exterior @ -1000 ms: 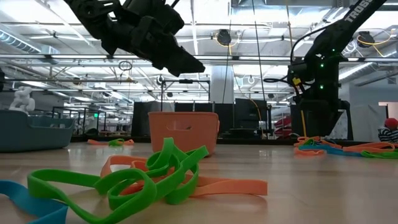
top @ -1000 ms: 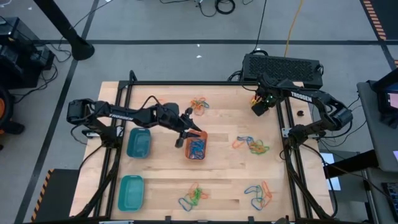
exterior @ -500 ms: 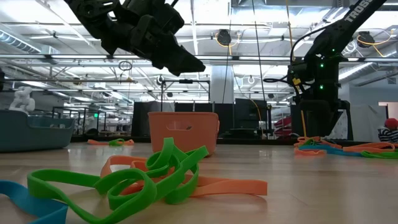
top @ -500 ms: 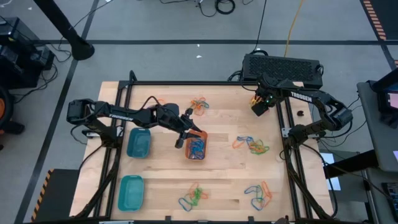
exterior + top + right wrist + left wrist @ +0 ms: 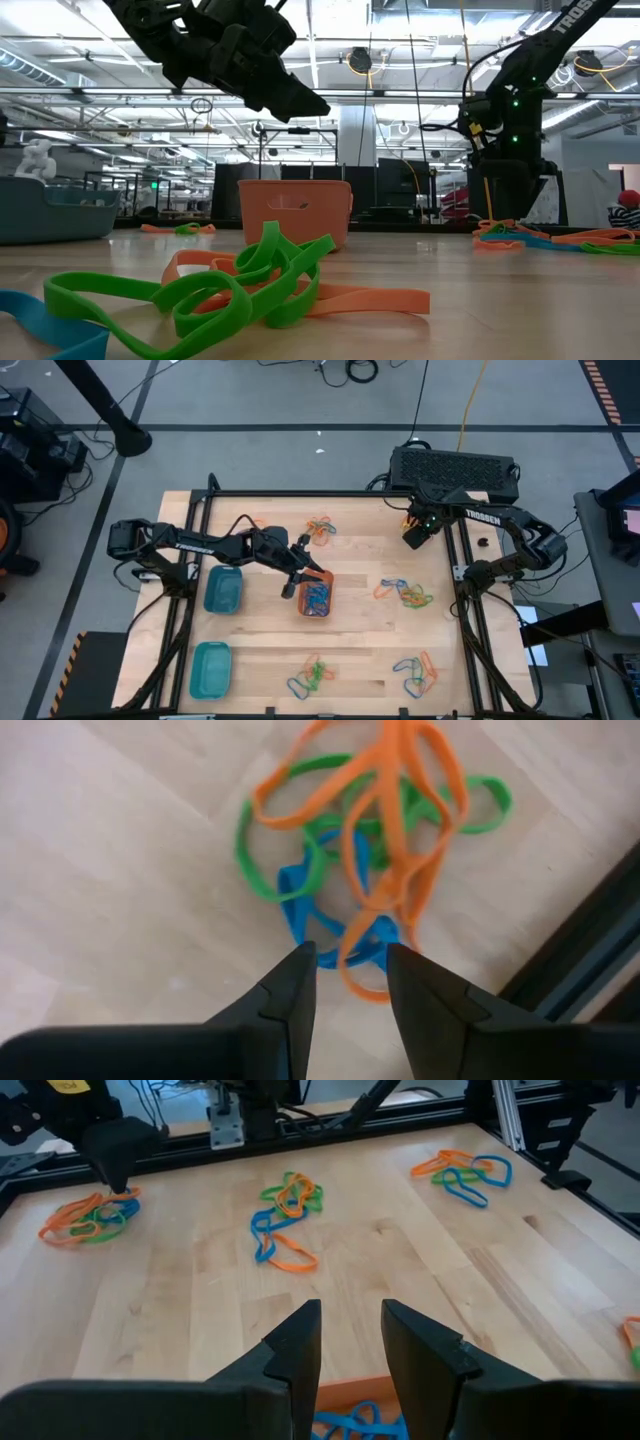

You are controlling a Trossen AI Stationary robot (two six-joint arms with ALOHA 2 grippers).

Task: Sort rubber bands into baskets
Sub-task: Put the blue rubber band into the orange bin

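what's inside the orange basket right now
The orange basket holds a tangle of rubber bands, mostly blue from above. The left gripper overhangs its corner, hiding that part, and anything beneath the top bands is covered.

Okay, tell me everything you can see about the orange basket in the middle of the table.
The orange basket is a small rounded-rectangular tub that looks like smooth plastic, standing upright on the wooden table near its middle. One wall has a handle-like slot, with a slight rim at the top. Inside lies a tangle of rubber bands, mostly blue. The left gripper hovers at its edge, fingers apart, holding nothing. From the low view it sits behind a loose pile of green and orange bands.
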